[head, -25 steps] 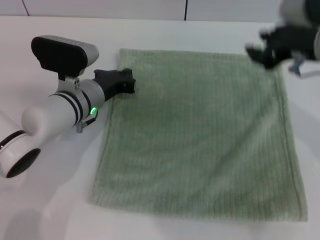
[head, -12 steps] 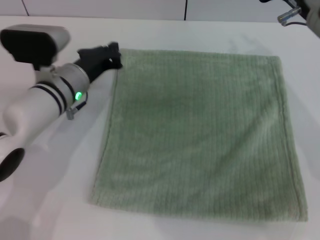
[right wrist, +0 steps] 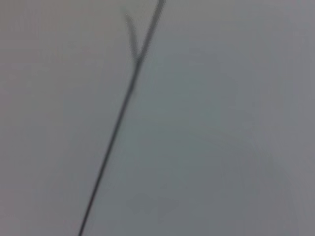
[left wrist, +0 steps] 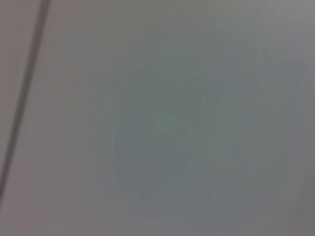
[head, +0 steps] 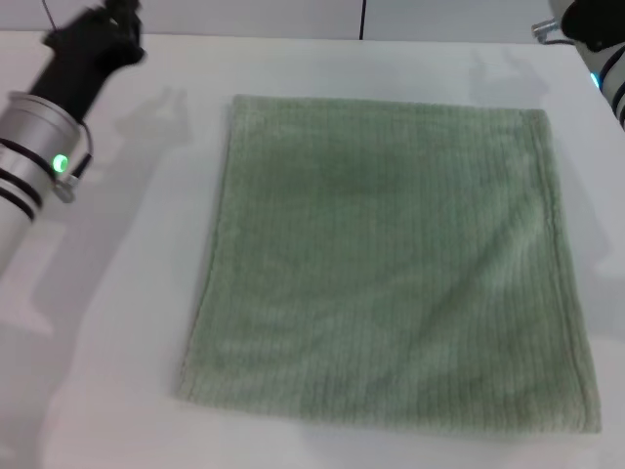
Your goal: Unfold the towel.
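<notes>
towel (head: 391,259) lies flat (left tool (head: 109,21) well apart)

1. The towel (head: 391,259) lies spread flat on the table (head: 117,322), its far edge near the table's far edge.
2. The left gripper (head: 115,27) is over the table's far left corner, well apart from the towel.
3. The right arm (head: 596,39) is at the far right corner.

White table (head: 391,63); towel (head: 391,264) spread flat on it.
</notes>
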Controlling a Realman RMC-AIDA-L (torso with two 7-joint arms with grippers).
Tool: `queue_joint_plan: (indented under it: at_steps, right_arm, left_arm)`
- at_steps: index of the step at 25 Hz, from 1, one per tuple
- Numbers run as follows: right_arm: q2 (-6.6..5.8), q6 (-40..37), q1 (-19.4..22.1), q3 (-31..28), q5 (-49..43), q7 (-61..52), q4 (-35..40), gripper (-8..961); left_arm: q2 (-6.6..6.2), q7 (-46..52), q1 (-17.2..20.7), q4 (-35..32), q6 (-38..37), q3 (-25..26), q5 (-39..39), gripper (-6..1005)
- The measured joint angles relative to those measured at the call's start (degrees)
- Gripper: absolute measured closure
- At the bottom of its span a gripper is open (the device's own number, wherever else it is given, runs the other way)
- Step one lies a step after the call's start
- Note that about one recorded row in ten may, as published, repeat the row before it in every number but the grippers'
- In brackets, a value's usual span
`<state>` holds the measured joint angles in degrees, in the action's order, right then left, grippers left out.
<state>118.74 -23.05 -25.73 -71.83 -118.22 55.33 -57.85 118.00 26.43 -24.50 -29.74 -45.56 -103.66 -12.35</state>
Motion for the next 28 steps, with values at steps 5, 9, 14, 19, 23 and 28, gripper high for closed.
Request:
queue_joint_plan:
  at_steps: [5,9,14,19,23,28]
  right_arm:
    - [0.17,-3.9,-4.8,-2.4,0.0,-6.6,6.7,549]
    - [0.19,-4.9,-6.1,-1.7,-2.6,-7.8,8.2,457]
    - [0.19,-8.7,-5.8,0.0,-5.4,-9.0,9.2,315]
    - [0.05,-11.5,-5.2,1.9,-6.1,-11.9,9.6,238]
    - [0.15,-16.7,-4.6,4.5,-8.6,-16.7,11.8,239]
    - [0.27,-28.2,-4.4,8.1,-9.1,-25.3,16.8,238]
  left_arm:
    - [0.1,-2.7,-0.7,4.1,-9.3,7.5,-0.1,747]
    - [0.22,-4.6,-1.6,4.2,-9.7,9.3,-0.1,613]
    - [0.3,-7.1,-2.2,4.3,-9.6,9.6,-0.2,467]
    - [0.41,-8.3,-2.4,4.4,-9.7,9.6,-0.5,334]
    - [0.5,-7.9,-1.7,4.3,-10.3,9.3,-0.5,234]
    - [0.72,-7.5,-0.3,4.2,-12.6,8.8,-0.6,140]
